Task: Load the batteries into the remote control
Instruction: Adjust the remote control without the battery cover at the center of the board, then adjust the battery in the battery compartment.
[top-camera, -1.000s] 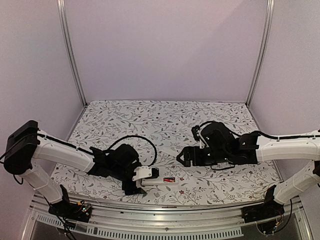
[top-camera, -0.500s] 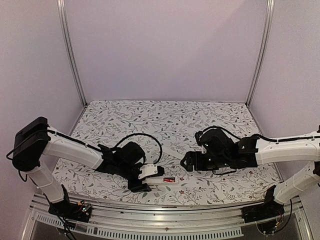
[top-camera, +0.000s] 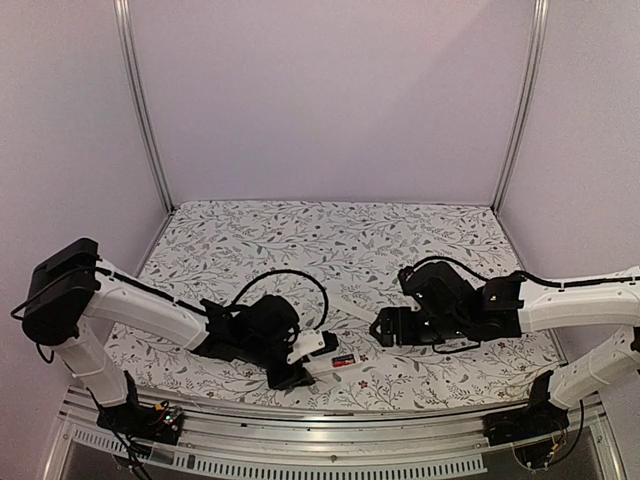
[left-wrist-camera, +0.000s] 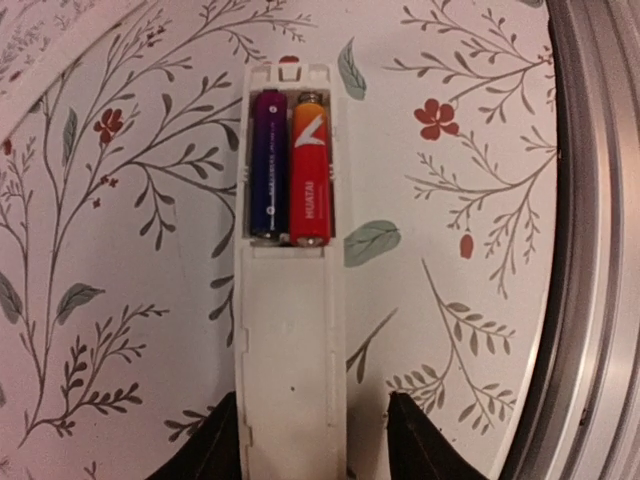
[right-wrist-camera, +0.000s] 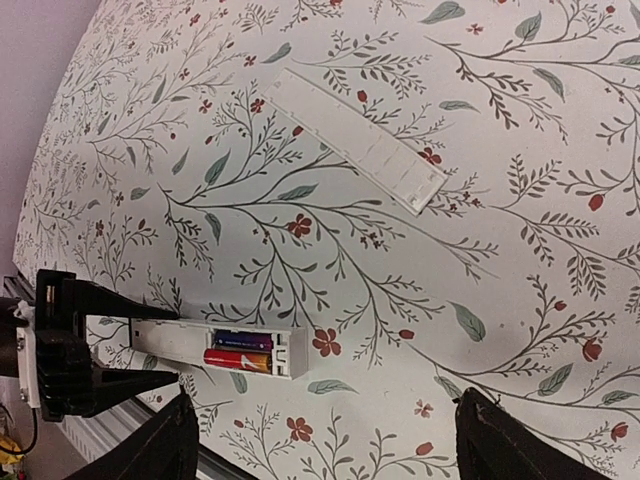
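Nudging left gripper (left-wrist-camera: 312, 442) onto remote control (left-wrist-camera: 290, 330), jaws spread astride it; backing right gripper (right-wrist-camera: 328, 428) off, jaws wide. Seeing both batteries (left-wrist-camera: 310, 170) seated, loading looking done.

**Loaded remote control (left-wrist-camera: 290, 350), compartment uncovered**

The slim white bar is laid flat on the floral cloth (left-wrist-camera: 120, 300), close to its front edge, with the recess turned upward. Two cells are seated in it side by side and lengthwise, touching — the dark battery (left-wrist-camera: 267, 165) and the red battery (left-wrist-camera: 310, 170) — and the recess is filled.
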